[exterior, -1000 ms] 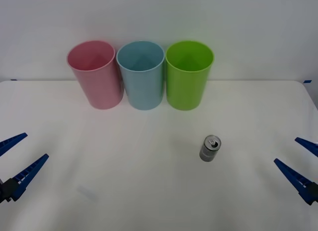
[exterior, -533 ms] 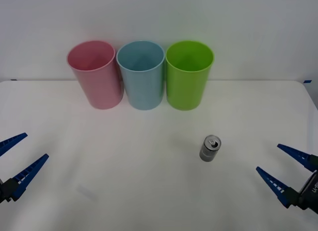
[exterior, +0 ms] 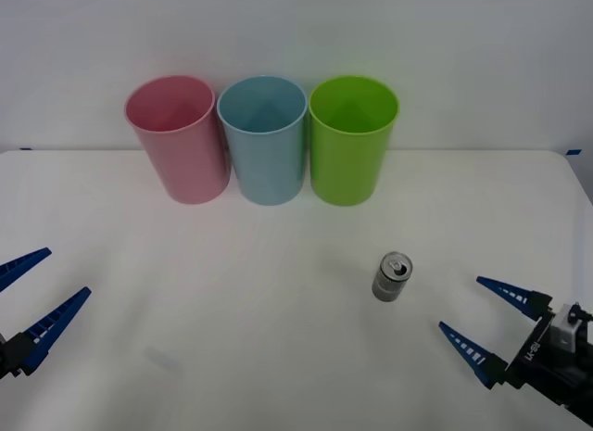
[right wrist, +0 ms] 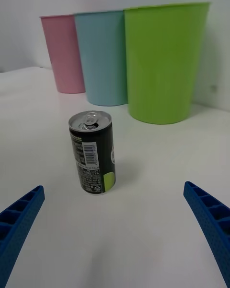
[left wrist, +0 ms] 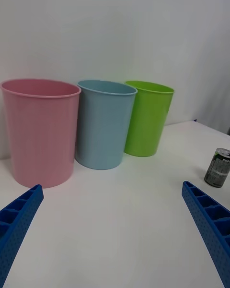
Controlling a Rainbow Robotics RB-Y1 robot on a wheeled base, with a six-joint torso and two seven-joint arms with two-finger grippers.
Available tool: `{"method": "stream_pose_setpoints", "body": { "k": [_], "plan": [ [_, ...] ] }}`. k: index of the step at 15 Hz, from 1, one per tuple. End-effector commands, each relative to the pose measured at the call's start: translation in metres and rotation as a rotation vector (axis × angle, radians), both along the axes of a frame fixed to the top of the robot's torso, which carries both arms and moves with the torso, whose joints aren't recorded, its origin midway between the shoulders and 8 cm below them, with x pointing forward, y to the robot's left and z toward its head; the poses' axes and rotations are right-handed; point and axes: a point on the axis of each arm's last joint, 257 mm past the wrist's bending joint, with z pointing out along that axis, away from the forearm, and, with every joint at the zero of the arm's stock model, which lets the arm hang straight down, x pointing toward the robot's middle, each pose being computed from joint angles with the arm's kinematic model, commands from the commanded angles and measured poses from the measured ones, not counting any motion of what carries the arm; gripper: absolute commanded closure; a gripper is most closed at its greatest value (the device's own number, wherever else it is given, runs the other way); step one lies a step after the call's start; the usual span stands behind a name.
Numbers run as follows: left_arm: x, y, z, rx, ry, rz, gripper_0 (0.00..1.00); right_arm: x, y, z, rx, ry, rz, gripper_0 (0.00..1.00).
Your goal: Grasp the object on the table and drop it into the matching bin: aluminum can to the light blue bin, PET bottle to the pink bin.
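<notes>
Right tool (exterior: 477,331), fingers spread, sits near-right of upright aluminum can (exterior: 392,277) on desk (exterior: 232,310); off-centre approach risks toppling it.

Your left gripper (exterior: 26,301) is cut off at the front view's left edge, so you see just two blue fingers (exterior: 56,318) and a sliver of black mount. The right gripper (exterior: 491,318) loses its wrist housing at the bottom right corner. In the right wrist view the can (right wrist: 93,152) carries label print too small to read, and the pink bin (right wrist: 63,54) is partly covered by the light blue bin (right wrist: 102,57). In the left wrist view the can (left wrist: 219,168) is clipped by the edge.
</notes>
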Motion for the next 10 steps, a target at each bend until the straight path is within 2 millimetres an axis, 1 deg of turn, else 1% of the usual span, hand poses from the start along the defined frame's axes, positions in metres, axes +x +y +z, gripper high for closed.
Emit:
{"method": "stream_pose_setpoints", "body": {
  "k": [1, 6, 10],
  "plan": [
    [0.000, 0.000, 0.000, 0.000, 0.000, 0.000, 0.00, 0.002, 0.017, -0.011, 0.002, 0.022, 0.019, 0.00],
    [0.000, 0.000, 0.000, 0.000, 0.000, 0.000, 0.00, 0.012, 0.046, -0.021, 0.002, 0.030, 0.030, 0.00],
    [0.000, 0.000, 0.000, 0.000, 0.000, 0.000, 0.00, 0.026, 0.065, -0.024, 0.008, 0.015, -0.006, 0.00]
  ]
}}
